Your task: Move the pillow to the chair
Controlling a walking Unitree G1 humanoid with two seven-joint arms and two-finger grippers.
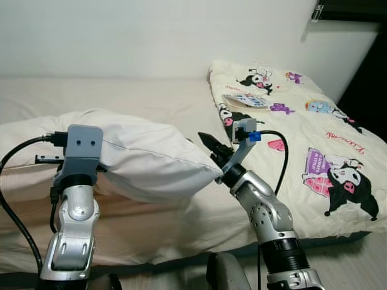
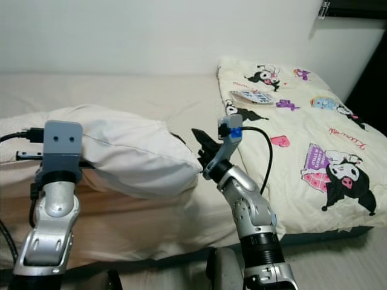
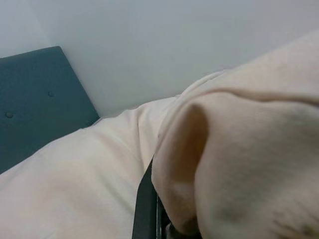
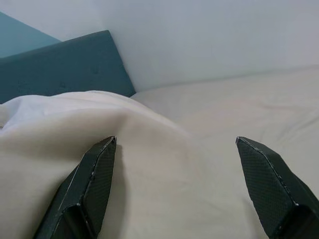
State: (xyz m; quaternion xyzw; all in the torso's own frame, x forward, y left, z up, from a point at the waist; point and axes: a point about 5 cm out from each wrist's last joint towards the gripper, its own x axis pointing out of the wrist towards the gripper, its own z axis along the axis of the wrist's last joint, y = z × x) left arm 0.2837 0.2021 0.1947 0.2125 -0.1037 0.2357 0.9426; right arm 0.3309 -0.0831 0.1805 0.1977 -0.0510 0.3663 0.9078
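A cream-sheeted bed stretches along a white wall, its right half covered by a pale comforter printed with black-and-white cartoon figures. The white pillow lies raised off the near part of the mattress, held between the robot's two silver arms. The left gripper is at the middle of the pillow's near side, one black finger pressed against bunched fabric in the wrist view; whether its fingers pinch the cloth cannot be told. The right gripper sits at the pillow's right corner, fingers spread wide, the cloth just below them. A teal padded headboard stands against the wall. A small patterned flat object rests on the comforter.
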